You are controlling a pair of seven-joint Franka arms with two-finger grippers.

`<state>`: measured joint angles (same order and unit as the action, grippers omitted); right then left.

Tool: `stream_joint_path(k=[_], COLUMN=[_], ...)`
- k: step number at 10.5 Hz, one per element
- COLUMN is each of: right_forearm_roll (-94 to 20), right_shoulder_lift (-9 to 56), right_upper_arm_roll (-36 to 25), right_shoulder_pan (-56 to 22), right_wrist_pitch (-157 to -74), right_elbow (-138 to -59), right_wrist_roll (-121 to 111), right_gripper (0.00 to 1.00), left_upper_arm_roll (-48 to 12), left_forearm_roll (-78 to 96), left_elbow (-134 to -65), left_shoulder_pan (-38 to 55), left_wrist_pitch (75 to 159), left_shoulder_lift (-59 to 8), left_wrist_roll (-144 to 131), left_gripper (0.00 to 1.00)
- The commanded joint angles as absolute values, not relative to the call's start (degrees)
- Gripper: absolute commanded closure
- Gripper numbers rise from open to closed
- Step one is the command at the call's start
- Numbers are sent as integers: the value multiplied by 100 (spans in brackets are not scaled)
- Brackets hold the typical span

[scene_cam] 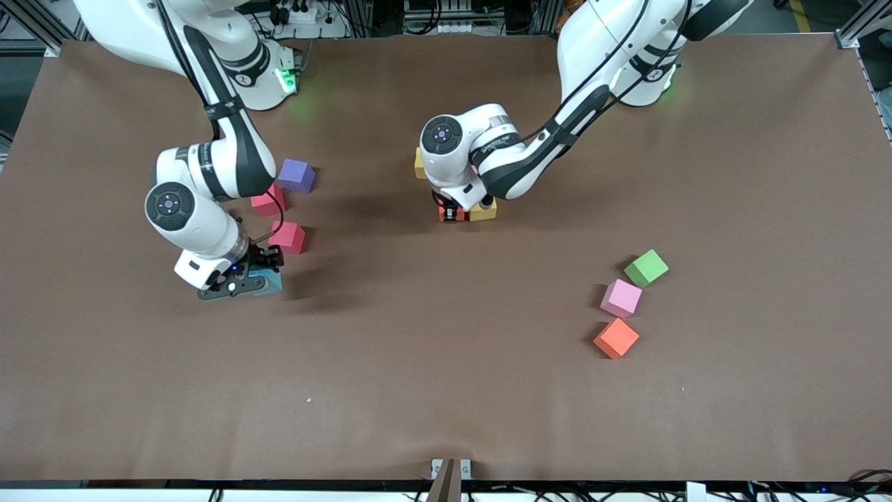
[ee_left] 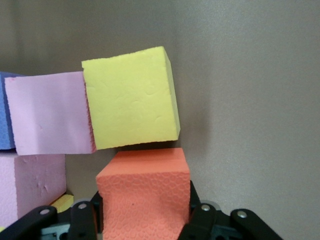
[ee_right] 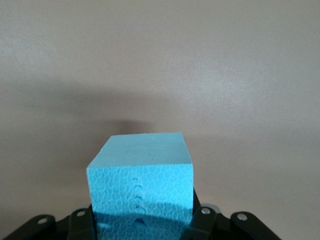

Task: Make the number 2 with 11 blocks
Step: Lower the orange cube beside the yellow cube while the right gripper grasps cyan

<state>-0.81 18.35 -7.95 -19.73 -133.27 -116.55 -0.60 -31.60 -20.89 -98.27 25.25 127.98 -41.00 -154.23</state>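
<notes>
Orange foam cube (ee_left: 144, 192) sits clenched in our left gripper (ee_left: 145, 220) beside the yellow foam cube (ee_left: 131, 105) (nearly touching); our right gripper (ee_right: 142, 222) grasps a blue foam cube (ee_right: 141, 187).

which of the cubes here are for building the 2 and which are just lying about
For the job:
- orange cube in left gripper, by the yellow cube of the started digit
- blue cube in right gripper
- loose purple, red, pink cubes

Lying about:
- green cube
</notes>
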Motion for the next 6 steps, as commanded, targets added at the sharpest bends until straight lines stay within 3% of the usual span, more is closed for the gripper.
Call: stream_joint_path(k=[1, 6], right_forearm_roll=[-88, -88], right_shoulder_lift=[1705, 1705], right_upper_arm_roll=[-791, -791], right_shoulder_pan=[-1951, -1960], right_wrist_pitch=[-13280, -13280], right_elbow=[-11742, -11760], right_wrist_roll=[-141, -123], right_gripper=[40, 41], left_upper_arm_roll=[-3190, -3182], left_forearm_roll=[-1960, -1986], left_elbow=[-9940, -9940], left_shoulder_pan=[2470, 2444], left_wrist_pitch=[12920, 12920], left_shoulder_lift=[-4078, -4096], left_wrist_roll=[-15425, -15390], left_gripper=[40, 40])
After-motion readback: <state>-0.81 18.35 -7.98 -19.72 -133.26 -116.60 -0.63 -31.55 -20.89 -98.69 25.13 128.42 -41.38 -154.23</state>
